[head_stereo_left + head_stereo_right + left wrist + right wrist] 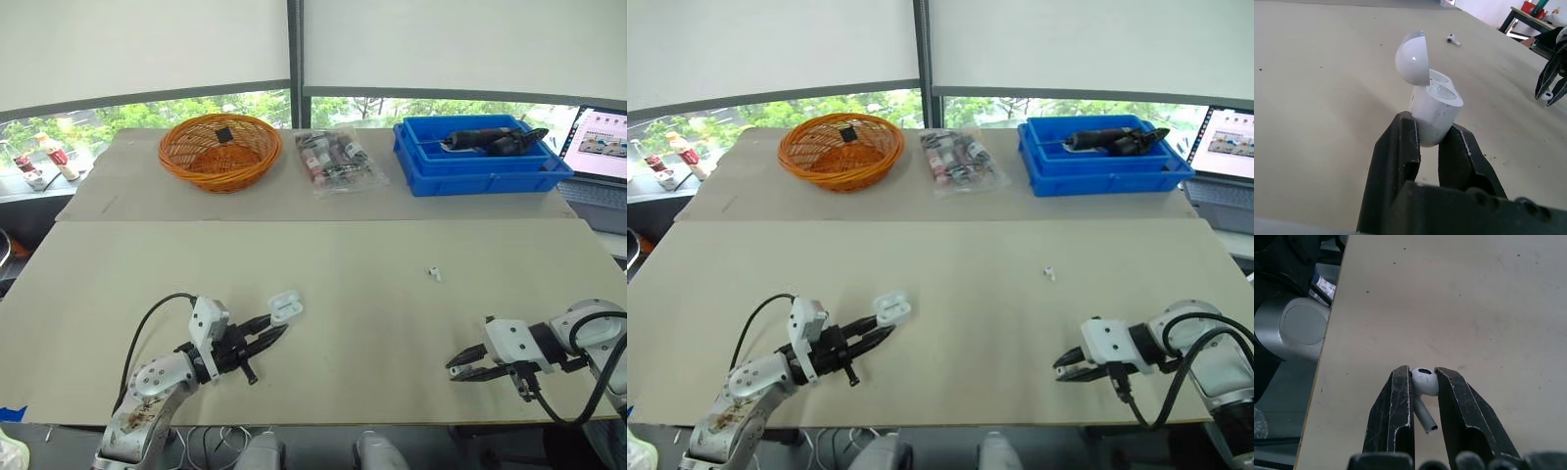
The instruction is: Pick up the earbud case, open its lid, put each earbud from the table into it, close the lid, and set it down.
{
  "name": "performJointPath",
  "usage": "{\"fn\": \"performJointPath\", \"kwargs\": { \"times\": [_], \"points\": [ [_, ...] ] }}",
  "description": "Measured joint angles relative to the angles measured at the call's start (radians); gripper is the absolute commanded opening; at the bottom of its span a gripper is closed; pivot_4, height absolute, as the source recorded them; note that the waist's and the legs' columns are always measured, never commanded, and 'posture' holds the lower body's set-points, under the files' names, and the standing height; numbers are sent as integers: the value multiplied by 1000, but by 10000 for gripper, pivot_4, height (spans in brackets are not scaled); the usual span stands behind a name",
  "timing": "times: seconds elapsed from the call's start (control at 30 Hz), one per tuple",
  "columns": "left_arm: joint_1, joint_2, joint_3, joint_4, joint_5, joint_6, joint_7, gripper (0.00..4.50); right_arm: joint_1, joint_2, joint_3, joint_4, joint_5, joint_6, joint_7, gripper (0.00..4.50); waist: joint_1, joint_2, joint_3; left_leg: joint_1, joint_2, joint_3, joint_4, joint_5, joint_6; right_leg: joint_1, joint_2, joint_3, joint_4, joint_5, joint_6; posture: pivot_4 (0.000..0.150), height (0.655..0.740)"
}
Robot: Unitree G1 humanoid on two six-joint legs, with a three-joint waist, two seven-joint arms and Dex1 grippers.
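One earbud [1425, 381] held by the right gripper [1422, 373] should be lowered stem-first into the left gripper's [1431, 126] clamped case [1439, 104], nine o'clock.

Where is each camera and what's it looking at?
Left eye view: on the head, looking down over the table; shows left gripper and right gripper.
Right eye view: beside it, same scene.
Left wrist view: on that wrist, along the left gripper, shut on the open earbud case.
Right wrist view: on that wrist, along the right gripper, pinching the held earbud.
Shared: left wrist and eye views both show the loose earbud.
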Motion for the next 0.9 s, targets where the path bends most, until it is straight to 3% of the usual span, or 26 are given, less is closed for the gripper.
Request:
{"fn": "performJointPath", "kwargs": {
  "times": [0.3,0.37,0.53,0.73,0.9],
  "points": [
    [8,1,-3,-32,-1,27,11,5073,-18,17,42,31,-3,-30,-1,3397,0,0,0,0,0,-1,0,0,0,0,0,0,0,0,0,1500,7400],
    [8,1,-5,-40,-1,37,14,5073,-20,17,44,33,-3,-30,-1,13847,1,0,0,0,0,-1,0,0,0,0,0,0,0,0,0,1500,7400],
    [8,1,-6,-48,-1,58,24,5073,-32,17,48,53,-1,-25,-1,30831,1,0,0,0,0,-1,0,0,0,0,0,0,0,0,0,1500,7400],
    [17,-7,-16,-74,-1,67,36,5073,-20,-3,33,13,14,-5,-8,31201,1,1,0,0,0,-1,0,0,0,0,0,0,0,0,0,1500,7400],
    [32,-7,-22,-75,-1,71,42,5073,5,-141,-51,-259,34,176,-54,31201,1,3,0,0,0,-2,-1,0,0,0,0,0,0,0,0,1500,7400]
  ]
}}
